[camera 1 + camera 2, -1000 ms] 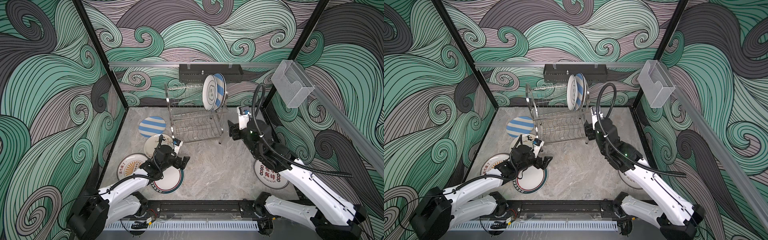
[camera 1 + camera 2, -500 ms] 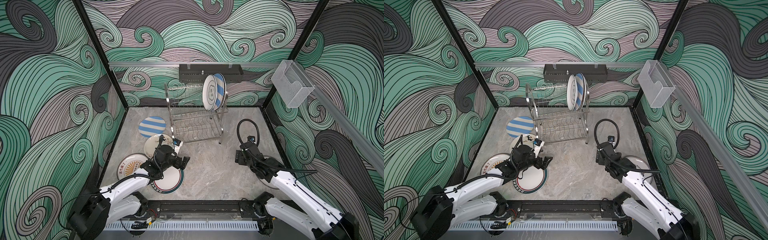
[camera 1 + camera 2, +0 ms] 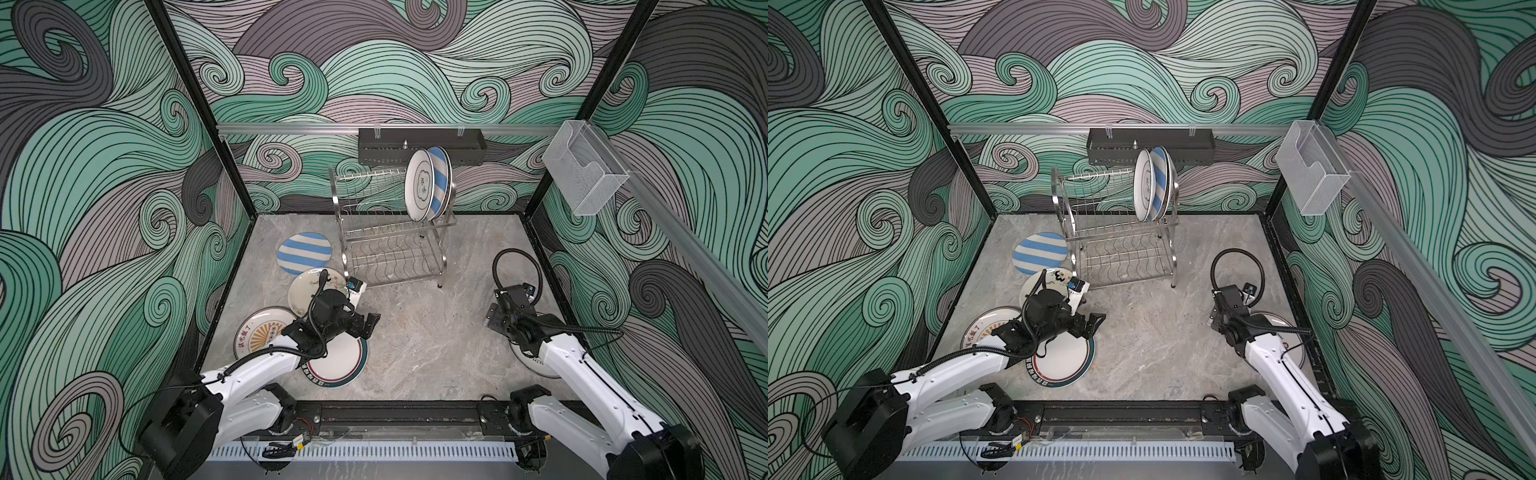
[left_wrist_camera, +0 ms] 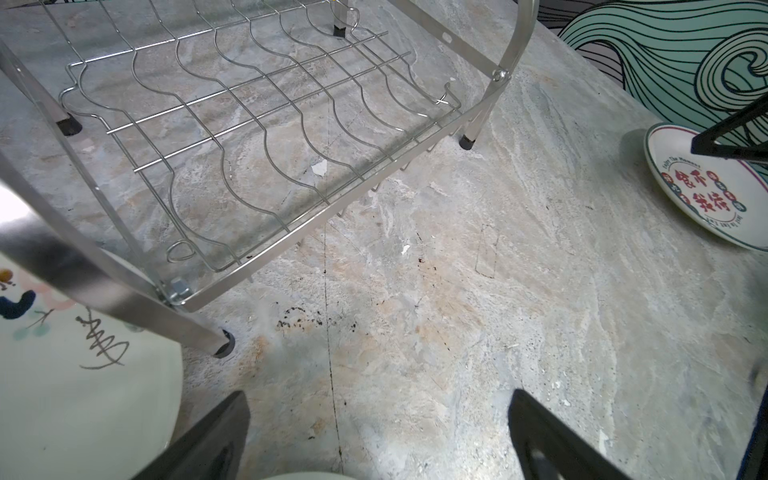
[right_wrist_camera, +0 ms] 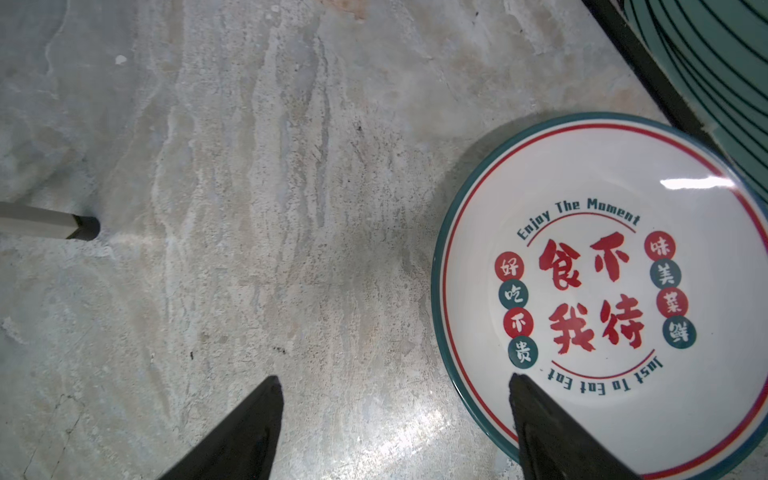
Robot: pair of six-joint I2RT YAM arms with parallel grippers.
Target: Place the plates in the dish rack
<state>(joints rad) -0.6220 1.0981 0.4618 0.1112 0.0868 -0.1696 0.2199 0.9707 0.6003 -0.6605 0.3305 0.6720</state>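
Four flat plates (image 3: 304, 252) are grouped at left, the left gripper (image 4: 378, 399) over the edge of the teal-rimmed plate (image 3: 343, 362), jaws apart. Two upright plates (image 3: 420, 185) are slotted in the upper tier of the dish rack (image 3: 388, 259). The right gripper (image 5: 393, 379), jaws apart, is held at the edge of the lettered plate (image 5: 602, 282).

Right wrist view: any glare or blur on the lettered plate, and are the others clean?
Right wrist view: one white glare streak on the lettered plate, lettering sharp. Left wrist view: the nearest upright of the dish rack is blown out and soft, the cartoon plate beside it blurred. Both top views: even light, soft shadows, sharp.
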